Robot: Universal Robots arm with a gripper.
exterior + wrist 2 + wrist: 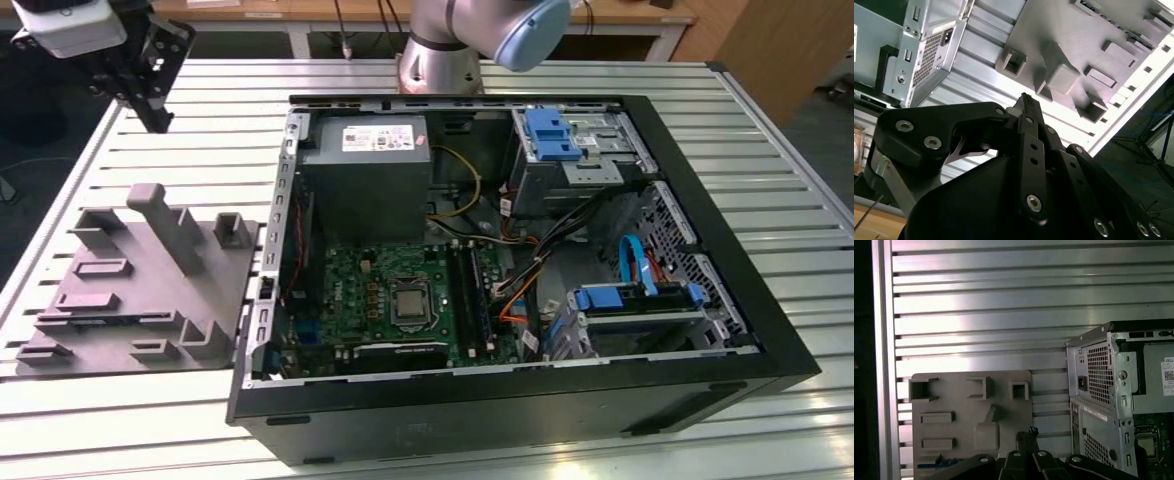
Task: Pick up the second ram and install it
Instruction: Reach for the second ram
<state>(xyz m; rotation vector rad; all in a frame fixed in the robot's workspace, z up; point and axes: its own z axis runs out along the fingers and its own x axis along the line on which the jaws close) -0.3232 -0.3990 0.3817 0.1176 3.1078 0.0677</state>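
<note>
Grey moulded plastic forms the fixture plate (100, 300), which lies flat on the slatted aluminium tabletop (200, 140) at the exterior view's left, just beside the black open computer case (534, 405). Its slots and posts are judged to be there to hold parts ready for gripping. The black two-fingered end effector (159, 122) is held high beyond the plate's far corner, closed on nothing, with bare slats beneath it. Inside the case the green motherboard (367, 285) is exposed with its long black sockets (467, 295). The case wall stands between plate and board, so the way across is judged open only over that wall.

In the second wrist view the end effector (1026, 100) is pointed towards the plate (1074, 20) and kept well apart from it.

In the first wrist view a slim dark blue-green stick, taken to be the second ram (946, 461), is seen seated in a low slot of the plate (954, 400). It is untouched and partly hidden behind the links of the end effector (1026, 432).
</note>
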